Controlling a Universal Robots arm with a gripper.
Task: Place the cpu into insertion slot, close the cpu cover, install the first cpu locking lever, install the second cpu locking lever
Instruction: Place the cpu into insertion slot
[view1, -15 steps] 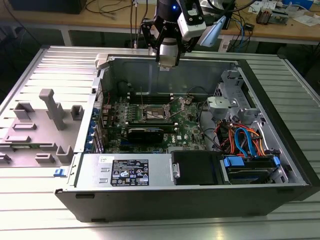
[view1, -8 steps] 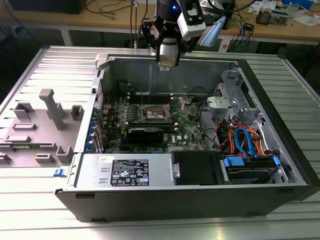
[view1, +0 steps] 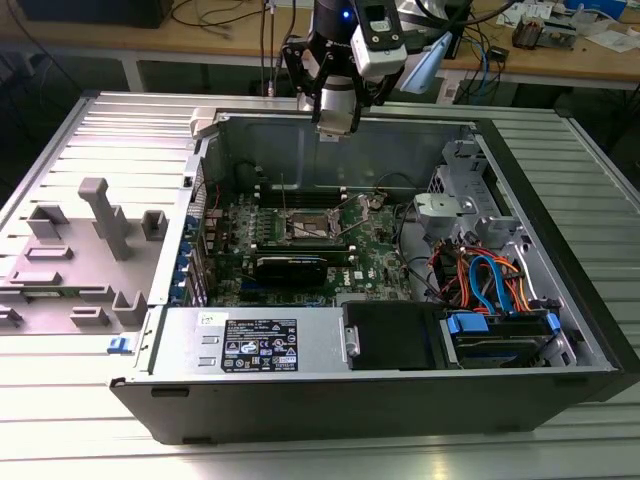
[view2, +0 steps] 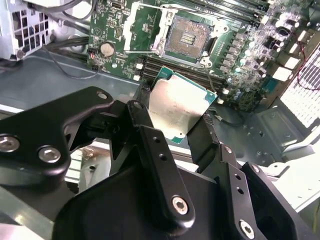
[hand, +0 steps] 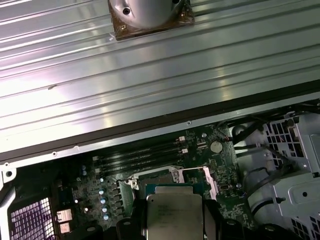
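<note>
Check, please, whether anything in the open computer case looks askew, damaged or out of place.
Nothing stands out. The gripper holds the cpu by two opposite edges, clear of the motherboard, and the insertion slot lies open and empty. No loose part or damage shows.

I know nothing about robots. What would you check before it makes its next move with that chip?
1. Grip: the cpu is clamped in the gripper: ok.
2. The insertion slot is empty, with its contacts uncovered: ok.
3. Cpu over the slot: it hangs near the case's rear wall, short of the slot: not ok.
4. Cpu's corners matched to the slot: cannot tell.
5. Cables lie toward the exterior view's right, away from the slot: ok.
</note>
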